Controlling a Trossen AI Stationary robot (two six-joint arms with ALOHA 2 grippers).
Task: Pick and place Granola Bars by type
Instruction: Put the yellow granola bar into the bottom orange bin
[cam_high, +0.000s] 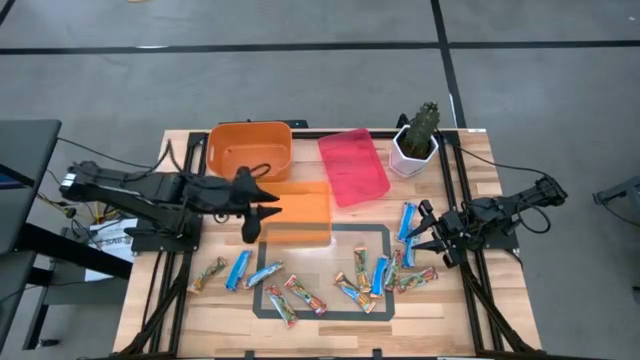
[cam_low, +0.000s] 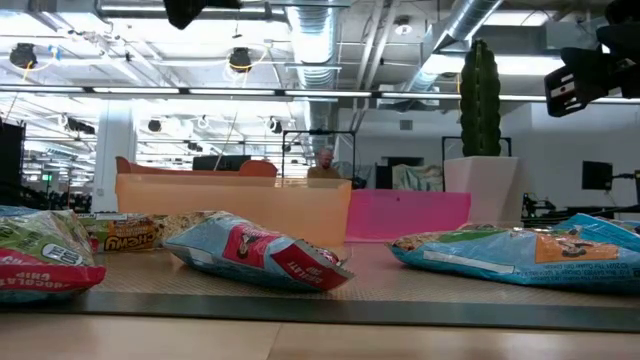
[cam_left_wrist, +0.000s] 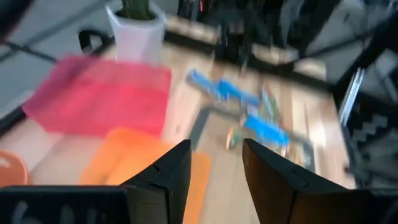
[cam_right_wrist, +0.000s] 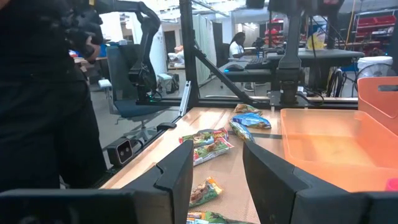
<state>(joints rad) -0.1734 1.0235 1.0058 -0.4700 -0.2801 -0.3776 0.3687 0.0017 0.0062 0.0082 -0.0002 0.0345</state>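
The Granola Bars lie scattered flat on the near half of the table, some blue (cam_high: 238, 268) (cam_high: 408, 220), others multicoloured (cam_high: 305, 293) (cam_high: 415, 280). In the low view they lie close up (cam_low: 260, 250). My left gripper (cam_high: 264, 213) (cam_left_wrist: 216, 168) hangs open and empty above the flat orange tray (cam_high: 297, 212), pointing toward the table's right and slanting down. My right gripper (cam_high: 427, 232) (cam_right_wrist: 216, 171) waits open and empty at the right side, level, pointing left, close to the blue bars there.
A deep orange bin (cam_high: 250, 150) stands at the far left, and a pink tray (cam_high: 353, 165) lies beside it. A potted cactus (cam_high: 415, 143) stands at the far right. A dark taped rectangle (cam_high: 325, 312) frames some of the bars. A person sits in the room beyond (cam_right_wrist: 237, 43).
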